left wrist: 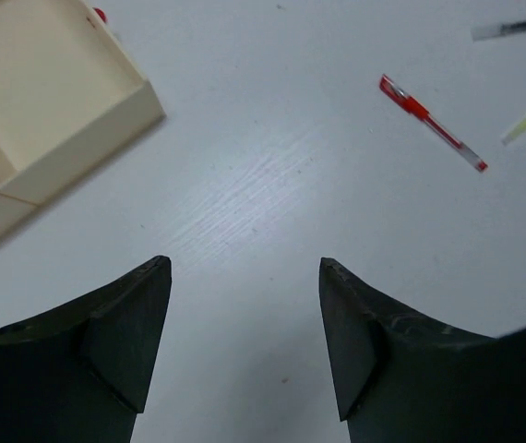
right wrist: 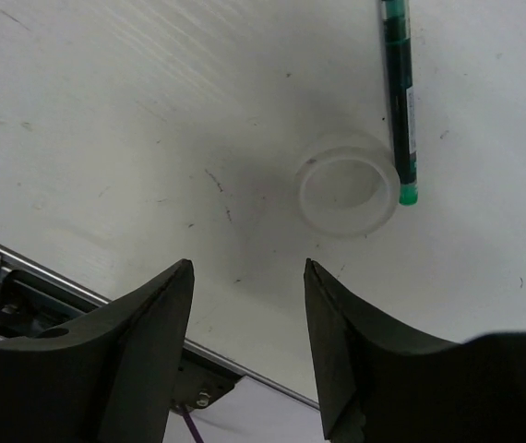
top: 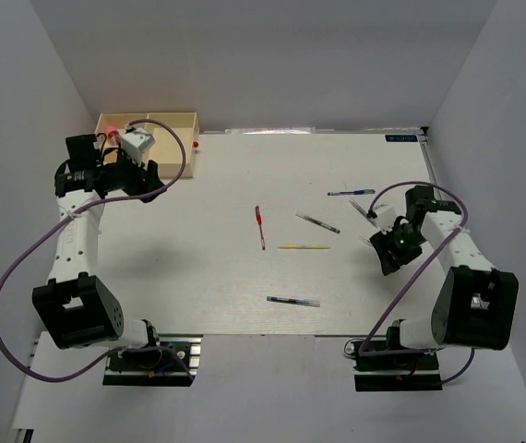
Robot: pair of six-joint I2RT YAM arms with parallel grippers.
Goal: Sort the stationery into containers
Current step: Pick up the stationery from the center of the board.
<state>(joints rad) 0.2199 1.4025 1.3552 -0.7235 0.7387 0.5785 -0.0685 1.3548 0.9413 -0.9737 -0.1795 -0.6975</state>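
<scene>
**A:** Starting big: where does the tray (top: pixel 173 129) sit on the table (top: pixel 226 277)?

**B:** Far left corner, just beyond the left gripper (left wrist: pixel 245 268), whose jaws are spread with nothing between them.

**A:** And the right gripper (right wrist: pixel 249 268)?

**B:** Spread too, unloaded, above the table's right side.

**A:** Pens?

**B:** The red pen (top: pixel 260 227), yellow-green pen (top: pixel 304 246), blue pen (top: pixel 351 192), dark pen (top: pixel 316 221) and second dark pen (top: pixel 292 301) lie loose mid-table, outside the tray.

**A:** Smaller?

**B:** A green-tipped pen (right wrist: pixel 400 92) lies beside the tape ring (right wrist: pixel 346 224), seemingly touching it, just ahead of the right gripper.
</scene>
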